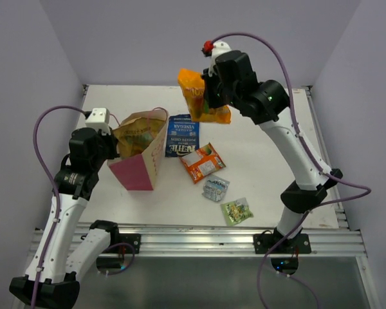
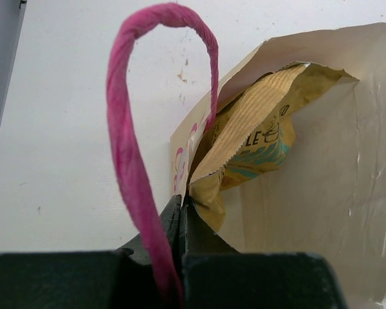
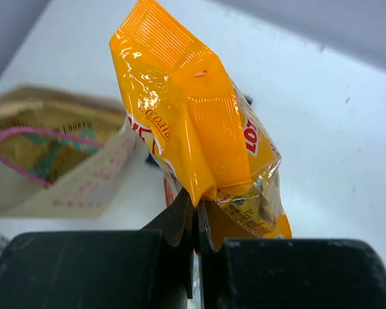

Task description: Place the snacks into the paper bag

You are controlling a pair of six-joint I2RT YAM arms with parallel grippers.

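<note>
Right fingers (image 3: pixel 175 230) pinch glossy, crinkled orange-yellow bag (image 3: pixel 193 122) aloft.

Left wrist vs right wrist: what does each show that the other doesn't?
Left wrist only: the left hand shut on the rim of the paper bag, close beside the foot of the pink cord handle, and a near look down the bag's inner wall.
Right wrist only: the right hand shut on the lower edge of the orange-yellow bag.
Both: the paper bag with the tan-and-teal chip bag inside it, the pink handle loop, and the white table.
</note>
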